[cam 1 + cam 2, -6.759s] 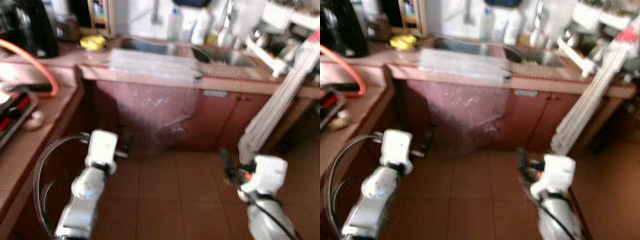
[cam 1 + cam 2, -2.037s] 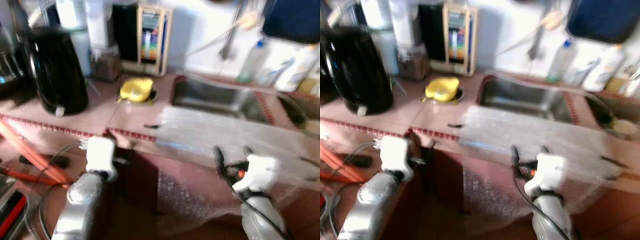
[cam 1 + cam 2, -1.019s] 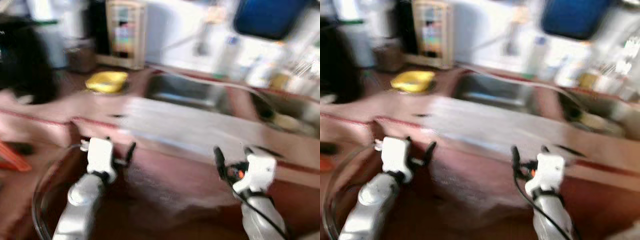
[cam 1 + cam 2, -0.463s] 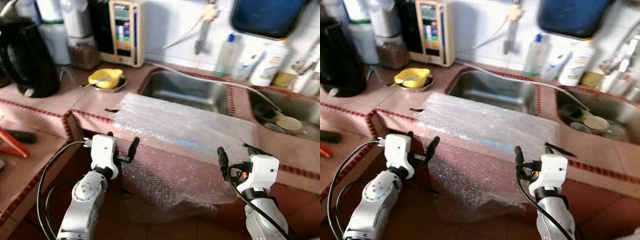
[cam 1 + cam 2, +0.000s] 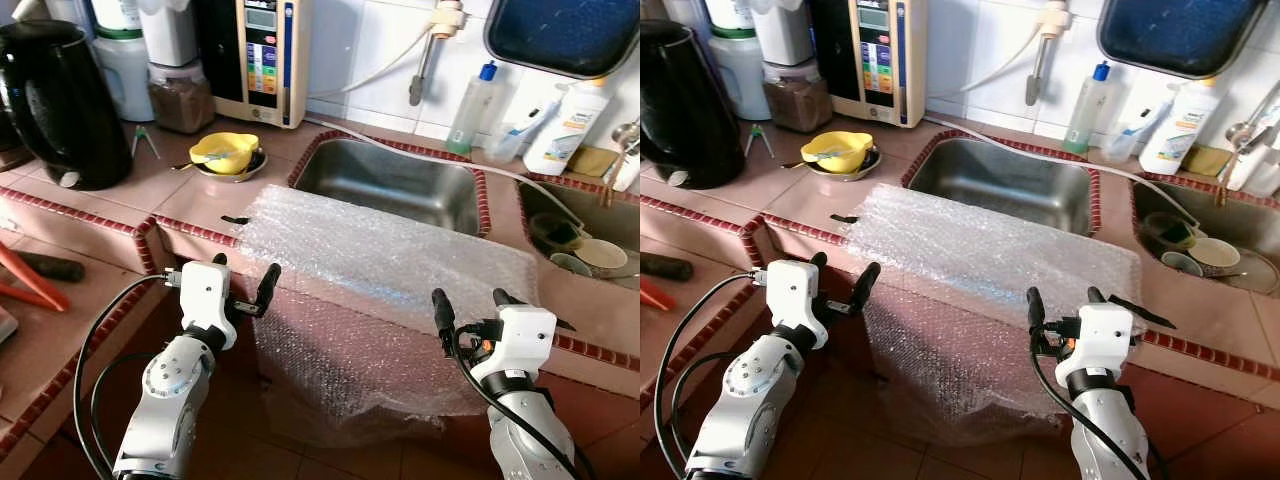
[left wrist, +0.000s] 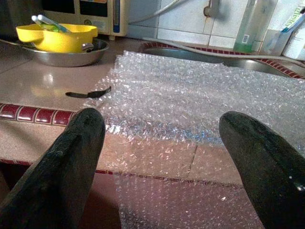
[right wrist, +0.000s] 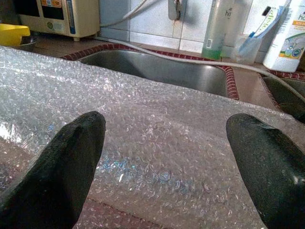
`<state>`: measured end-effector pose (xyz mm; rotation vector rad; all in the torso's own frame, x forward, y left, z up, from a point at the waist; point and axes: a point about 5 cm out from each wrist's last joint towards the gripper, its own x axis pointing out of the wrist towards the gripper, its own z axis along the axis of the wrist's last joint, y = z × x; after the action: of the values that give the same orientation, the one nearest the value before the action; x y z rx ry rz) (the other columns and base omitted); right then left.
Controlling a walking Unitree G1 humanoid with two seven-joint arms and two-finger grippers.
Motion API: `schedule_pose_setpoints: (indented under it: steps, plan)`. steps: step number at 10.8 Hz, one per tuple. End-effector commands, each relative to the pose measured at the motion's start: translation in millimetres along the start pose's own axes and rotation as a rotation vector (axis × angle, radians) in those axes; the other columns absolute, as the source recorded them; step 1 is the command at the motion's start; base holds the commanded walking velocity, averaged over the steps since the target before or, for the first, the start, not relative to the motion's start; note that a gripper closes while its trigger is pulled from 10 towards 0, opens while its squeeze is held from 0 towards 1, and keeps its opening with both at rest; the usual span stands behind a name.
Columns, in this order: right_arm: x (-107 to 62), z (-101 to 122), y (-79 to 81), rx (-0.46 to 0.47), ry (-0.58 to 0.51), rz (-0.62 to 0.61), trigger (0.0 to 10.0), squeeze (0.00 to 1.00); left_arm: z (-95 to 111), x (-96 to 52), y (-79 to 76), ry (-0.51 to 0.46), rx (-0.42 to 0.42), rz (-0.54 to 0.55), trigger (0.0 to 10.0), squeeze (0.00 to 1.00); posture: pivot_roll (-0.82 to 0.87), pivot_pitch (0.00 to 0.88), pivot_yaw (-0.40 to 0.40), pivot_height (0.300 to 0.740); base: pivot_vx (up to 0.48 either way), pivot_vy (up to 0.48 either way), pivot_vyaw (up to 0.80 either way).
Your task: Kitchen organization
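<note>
View now steadied before the sink: left hand and right hand, both spread and empty, poised near the bubble wrap draped over the tabletop edge, likely first pickup.

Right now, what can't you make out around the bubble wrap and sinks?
- Counter edge and cabinet front under the bubble wrap: hazy, seen through the sheet.
- Right sink: cut off by the right eye view's edge; dishes inside hard to identify.
- Bottle label: too small to read.
- Kettle: cut off by the left eye view's edge.
</note>
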<state>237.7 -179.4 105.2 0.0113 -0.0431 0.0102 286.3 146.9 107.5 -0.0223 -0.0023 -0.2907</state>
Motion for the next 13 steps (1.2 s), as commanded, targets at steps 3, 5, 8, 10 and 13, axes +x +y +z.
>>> schedule_pose_setpoints:
  steps: [3,5,8,10,13]
  plan:
    - [1.6,8.7,-1.8,-0.022,-0.039,0.008,10.0,0.00,5.5,1.9,-3.4,-0.025,0.001,-0.019,10.0,0.00,0.09,0.000,-0.081,0.740,0.249,0.000,0.00]
    - [1.5,9.1,-0.4,-0.029,-0.042,0.020,10.0,0.00,4.0,0.8,-3.4,-0.021,-0.001,-0.020,10.0,0.00,0.09,0.000,-0.080,0.740,0.311,0.000,0.00]
    - [0.4,8.1,0.7,-0.033,-0.041,0.025,10.0,0.00,2.8,-0.1,-4.0,-0.016,0.001,-0.030,10.0,0.00,0.08,0.000,-0.077,0.740,0.371,0.000,0.00]
    - [0.0,7.5,1.2,-0.034,-0.041,0.027,10.0,0.00,2.3,-0.1,-4.4,-0.014,0.004,-0.036,10.0,0.00,0.08,0.000,-0.074,0.740,0.377,0.000,0.00]
    - [0.4,7.3,1.4,-0.035,-0.043,0.028,10.0,0.00,1.8,0.0,-4.1,-0.011,0.008,-0.038,10.0,0.00,0.08,0.000,-0.073,0.740,0.380,0.000,0.00]
